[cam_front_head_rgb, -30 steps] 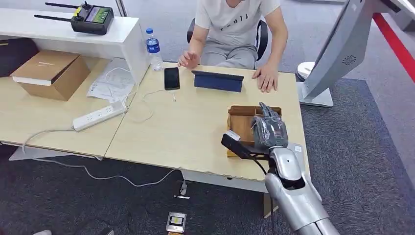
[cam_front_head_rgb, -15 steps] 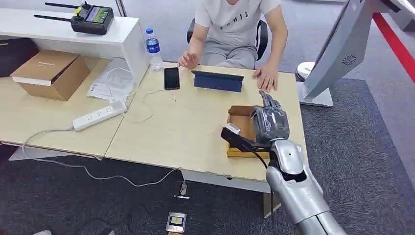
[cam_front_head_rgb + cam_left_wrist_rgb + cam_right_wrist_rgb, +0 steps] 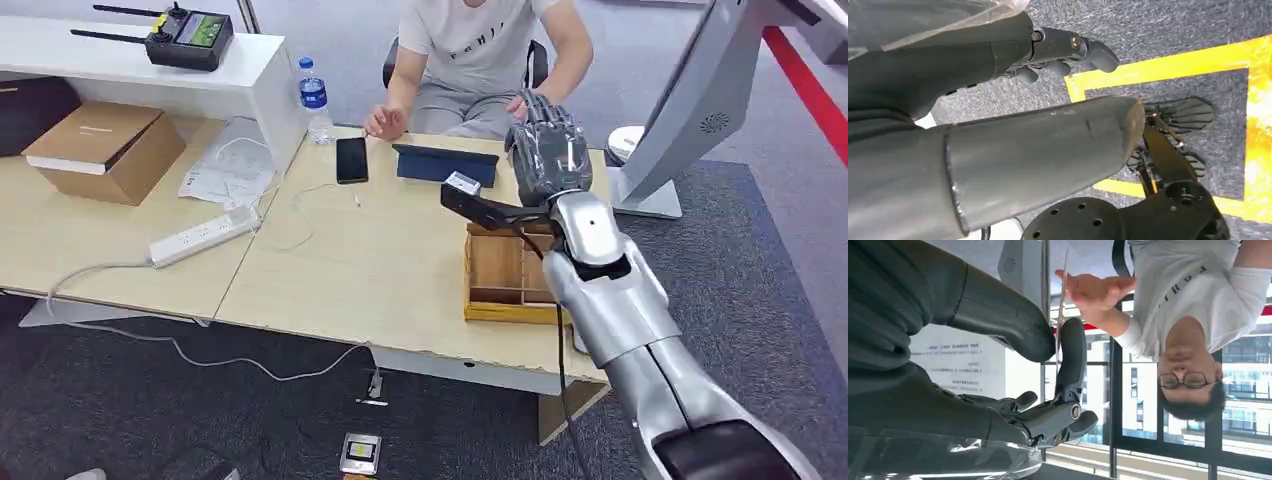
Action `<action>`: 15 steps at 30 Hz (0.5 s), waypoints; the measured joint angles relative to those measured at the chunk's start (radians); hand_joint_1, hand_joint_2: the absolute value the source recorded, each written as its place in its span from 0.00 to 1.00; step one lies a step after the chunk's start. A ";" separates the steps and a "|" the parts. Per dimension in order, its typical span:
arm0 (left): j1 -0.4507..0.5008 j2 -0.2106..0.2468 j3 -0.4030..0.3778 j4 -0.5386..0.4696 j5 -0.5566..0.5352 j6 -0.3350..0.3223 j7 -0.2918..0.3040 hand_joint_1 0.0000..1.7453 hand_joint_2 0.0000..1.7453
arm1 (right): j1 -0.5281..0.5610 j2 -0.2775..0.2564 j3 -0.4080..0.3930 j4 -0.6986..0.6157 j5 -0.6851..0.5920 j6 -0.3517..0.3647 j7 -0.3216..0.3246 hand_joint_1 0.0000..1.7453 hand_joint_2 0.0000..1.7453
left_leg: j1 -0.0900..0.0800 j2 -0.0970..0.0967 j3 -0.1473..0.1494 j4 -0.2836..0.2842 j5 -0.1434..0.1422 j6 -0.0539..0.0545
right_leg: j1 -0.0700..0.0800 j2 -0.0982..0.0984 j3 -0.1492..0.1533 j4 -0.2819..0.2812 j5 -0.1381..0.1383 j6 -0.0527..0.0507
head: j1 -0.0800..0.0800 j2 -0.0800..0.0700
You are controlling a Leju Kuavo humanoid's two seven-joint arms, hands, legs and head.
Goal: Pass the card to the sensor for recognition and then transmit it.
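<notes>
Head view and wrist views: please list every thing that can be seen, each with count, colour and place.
thin pale card: one, seen edge-on, pinched by the right hand.
compartmented wooden tray: one, brown, table's right part.
dark blue tablet: one, table's far edge.
black phone: one, left of the tablet.
clear water bottle: one, blue cap, left of the phone.
white power strip: one, left table.
cardboard box: one, brown, far left.
black remote controller: one, white shelf.
seated person: one, white shirt, behind the table.
right hand: grey, raised toward the person.
left hand: dark, hanging above the floor.
</notes>
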 joint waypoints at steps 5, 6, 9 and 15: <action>0.000 0.004 -0.014 0.000 -0.019 -0.007 -0.001 0.00 0.00 | -0.056 -0.009 0.007 0.098 0.011 0.016 0.022 1.00 1.00 | 0.000 0.000 0.000 0.000 0.000 0.000 | 0.000 0.000 0.000 0.000 0.000 0.000 | 0.000 0.000; 0.000 0.005 -0.016 0.000 -0.021 -0.007 -0.002 0.00 0.00 | -0.064 -0.013 0.008 0.109 0.016 0.022 0.027 1.00 1.00 | 0.000 0.000 0.000 0.000 0.000 0.000 | 0.000 0.000 0.000 0.000 0.000 0.000 | 0.000 0.000; -0.001 0.008 -0.024 0.000 -0.027 -0.007 -0.008 0.00 0.00 | -0.087 -0.023 0.011 0.152 0.020 0.035 0.033 1.00 1.00 | 0.000 0.000 0.000 0.000 0.000 0.000 | 0.000 0.000 0.000 0.000 0.000 0.000 | 0.000 0.000; -0.001 0.009 -0.037 0.000 -0.031 -0.013 -0.010 0.00 0.00 | -0.107 -0.042 0.018 0.201 0.031 0.043 0.039 1.00 1.00 | 0.000 0.000 0.000 0.000 0.000 0.000 | 0.000 0.000 0.000 0.000 0.000 0.000 | 0.000 0.000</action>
